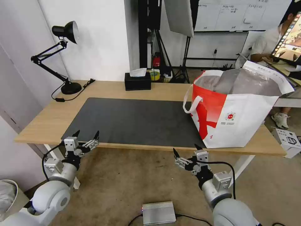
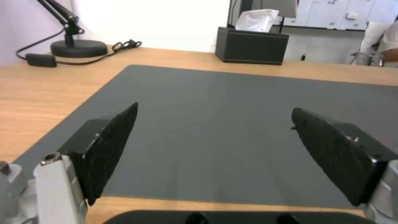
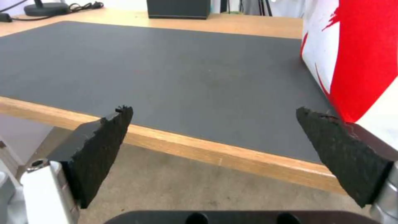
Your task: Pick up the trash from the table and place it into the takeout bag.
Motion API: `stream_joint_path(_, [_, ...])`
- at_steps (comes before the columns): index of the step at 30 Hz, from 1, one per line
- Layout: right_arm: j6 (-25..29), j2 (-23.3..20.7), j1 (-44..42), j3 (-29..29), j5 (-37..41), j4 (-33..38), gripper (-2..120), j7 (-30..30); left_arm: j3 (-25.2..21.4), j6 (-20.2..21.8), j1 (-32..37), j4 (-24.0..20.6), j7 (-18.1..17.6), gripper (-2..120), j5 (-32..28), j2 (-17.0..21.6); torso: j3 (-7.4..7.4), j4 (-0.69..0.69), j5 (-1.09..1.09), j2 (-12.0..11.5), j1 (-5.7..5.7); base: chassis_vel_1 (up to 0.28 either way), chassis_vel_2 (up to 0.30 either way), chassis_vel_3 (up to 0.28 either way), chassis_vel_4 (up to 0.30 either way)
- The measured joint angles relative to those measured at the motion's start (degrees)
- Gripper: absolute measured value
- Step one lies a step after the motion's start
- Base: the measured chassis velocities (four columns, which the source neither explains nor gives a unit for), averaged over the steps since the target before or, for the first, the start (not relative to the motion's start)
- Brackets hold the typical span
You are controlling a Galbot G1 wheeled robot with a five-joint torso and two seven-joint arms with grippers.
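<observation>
The takeout bag (image 1: 238,122), white and red with foil lining and loop handles, stands open on the right end of the table (image 1: 44,122), its red side close in the right wrist view (image 3: 360,56). The dark grey mat (image 1: 134,121) lies bare. The trash is out of view. My left gripper (image 1: 87,134) hovers open at the mat's front left corner, nothing between its fingers (image 2: 214,109). My right gripper (image 1: 186,149) is open just in front of the table's front edge, near the bag's front left corner (image 3: 212,109).
A black tissue box (image 1: 137,81) sits at the table's back edge and a black desk lamp (image 1: 66,56) with its cable at the back left. On the floor are a silver box (image 1: 158,212), a white box (image 1: 288,141) and a bin (image 1: 7,194).
</observation>
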Motion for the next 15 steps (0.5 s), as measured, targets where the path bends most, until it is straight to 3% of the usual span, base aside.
stream_joint_path(15, [0.0,0.0,0.0,0.0,0.0,0.0,100,0.0,-2.2,0.0,4.0,-1.0,0.2,100,-0.2,-0.5,0.0,0.0,0.0,0.0,0.0,0.0,0.0,0.0,0.0])
